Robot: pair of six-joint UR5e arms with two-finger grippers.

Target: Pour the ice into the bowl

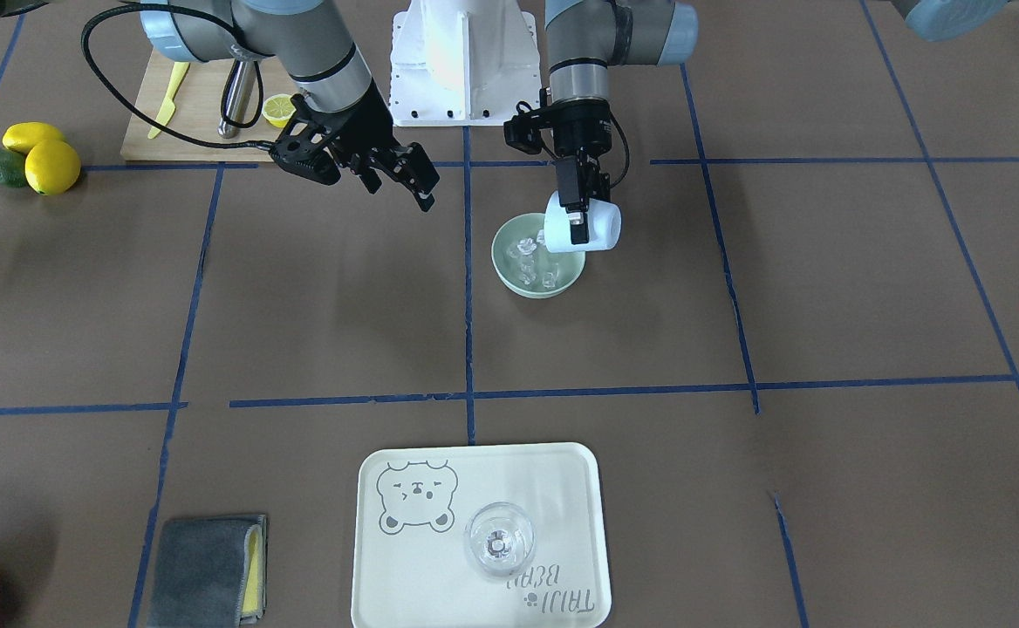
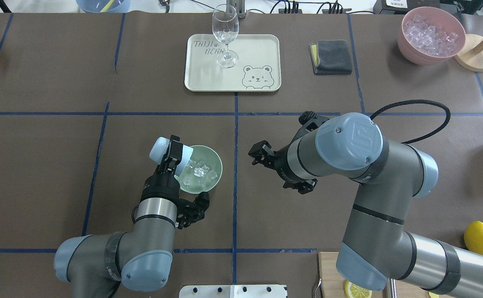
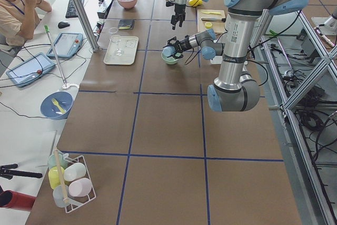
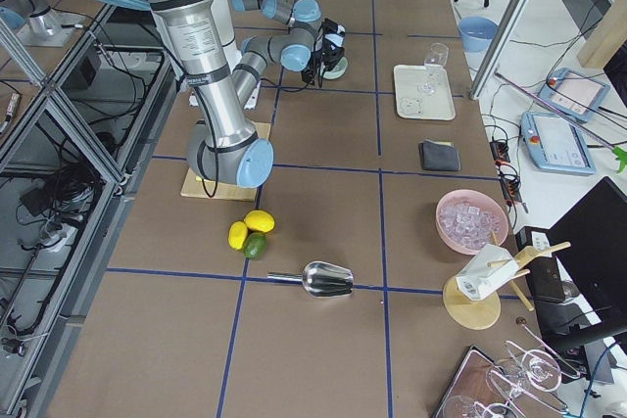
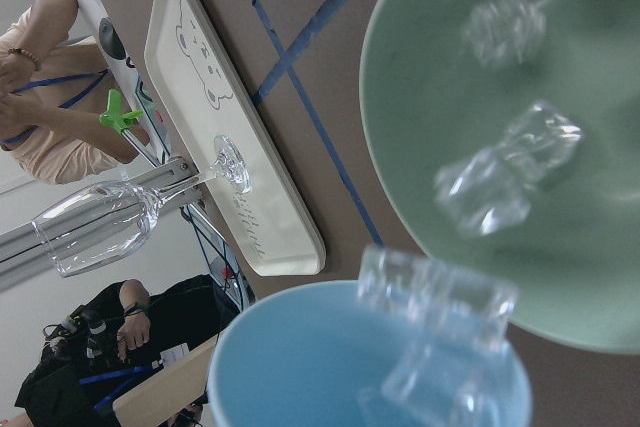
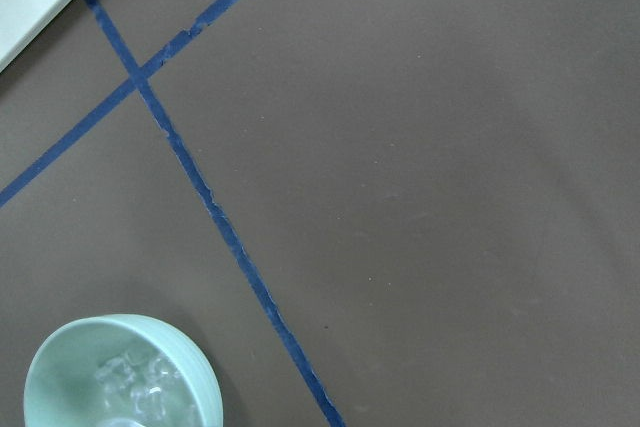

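Note:
My left gripper [image 2: 172, 159] is shut on a light blue cup [image 2: 160, 149] and holds it tipped on its side over the rim of the mint-green bowl [image 2: 213, 179]. Several clear ice cubes [image 2: 199, 170] lie in the bowl. In the left wrist view more ice [image 5: 440, 312] sits at the cup's mouth [image 5: 290, 347], just above the bowl [image 5: 620, 257]. In the front view the cup [image 1: 597, 228] leans over the bowl [image 1: 509, 262]. My right gripper [image 2: 260, 154] is open and empty, to the right of the bowl. The bowl also shows in the right wrist view [image 6: 55, 367].
A cream tray [image 2: 262, 49] with a wine glass [image 2: 225, 31] stands at the far middle. A grey cloth [image 2: 331, 57] and a pink container of ice [image 2: 431, 39] are at the far right. Lemons [image 2: 479, 238] and a cutting board [image 1: 204, 122] are near the robot's right side.

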